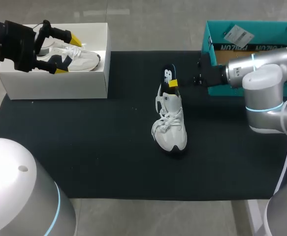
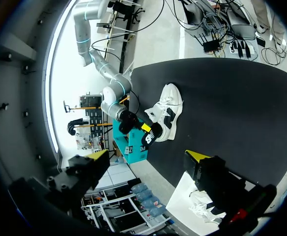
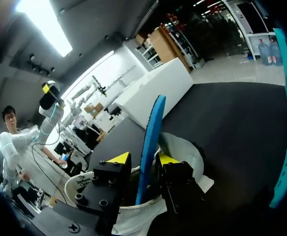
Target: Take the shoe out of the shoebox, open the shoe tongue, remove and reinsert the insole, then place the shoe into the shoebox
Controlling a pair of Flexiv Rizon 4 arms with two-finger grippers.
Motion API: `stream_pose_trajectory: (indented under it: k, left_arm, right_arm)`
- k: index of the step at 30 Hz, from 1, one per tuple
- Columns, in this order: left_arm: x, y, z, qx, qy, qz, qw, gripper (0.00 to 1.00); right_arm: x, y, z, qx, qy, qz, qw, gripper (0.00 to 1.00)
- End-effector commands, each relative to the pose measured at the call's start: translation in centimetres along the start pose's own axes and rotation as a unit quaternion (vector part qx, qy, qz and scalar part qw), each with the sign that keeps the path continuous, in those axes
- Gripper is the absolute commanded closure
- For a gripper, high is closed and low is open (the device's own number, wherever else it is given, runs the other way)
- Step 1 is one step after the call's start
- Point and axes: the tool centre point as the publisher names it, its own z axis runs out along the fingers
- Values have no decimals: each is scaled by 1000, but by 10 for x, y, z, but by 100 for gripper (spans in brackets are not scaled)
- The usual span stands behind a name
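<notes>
A white sneaker (image 1: pixel 170 130) lies on the black mat (image 1: pixel 84 147) near the middle, toe toward the front. A blue insole (image 1: pixel 168 73) stands up out of its heel. My right gripper (image 1: pixel 173 84) is at the heel, and in its own view the insole (image 3: pixel 150 128) runs between its fingers (image 3: pixel 117 160) with a small gap on each side above the shoe (image 3: pixel 182 152). My left gripper (image 1: pixel 68 54) hangs wide open over the white shoebox (image 1: pixel 59 83), where a second sneaker (image 1: pixel 79 58) lies. The left wrist view shows the shoe (image 2: pixel 168 105) far ahead.
A teal box (image 1: pixel 281 27) stands at the back right, just behind my right arm's wrist. The white shoebox occupies the mat's back left corner. Black mat stretches bare in front of and to the left of the sneaker.
</notes>
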Motion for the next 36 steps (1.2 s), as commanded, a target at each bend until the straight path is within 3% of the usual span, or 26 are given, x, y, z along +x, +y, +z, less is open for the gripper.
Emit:
stream_pose_trajectory:
  k: [1,7,18,24,26,27,31,36]
  left_arm:
    - [-1,1,0,1,2,0,1000,0]
    - [-1,1,0,1,2,0,1000,0]
    - [-1,1,0,1,2,0,1000,0]
    - [-1,1,0,1,2,0,1000,0]
    - [-1,1,0,1,2,0,1000,0]
    - [-1,1,0,1,2,0,1000,0]
    - [-1,1,0,1,2,0,1000,0]
    - [-1,1,0,1,2,0,1000,0]
  right_arm:
    - [-4,6,-1,8,0,-1,1000,99]
    - [-5,-1,2,8,-2,19,1000,100]
    - [-1,-38,15,18,12,70,997,100]
    - [3,-46,15,16,12,80,997,100]
    - [3,-41,13,10,5,73,997,62]
    - [3,-37,13,10,3,69,998,57]
    - [3,-24,10,11,0,52,999,54]
    - [2,-11,6,13,1,40,999,64]
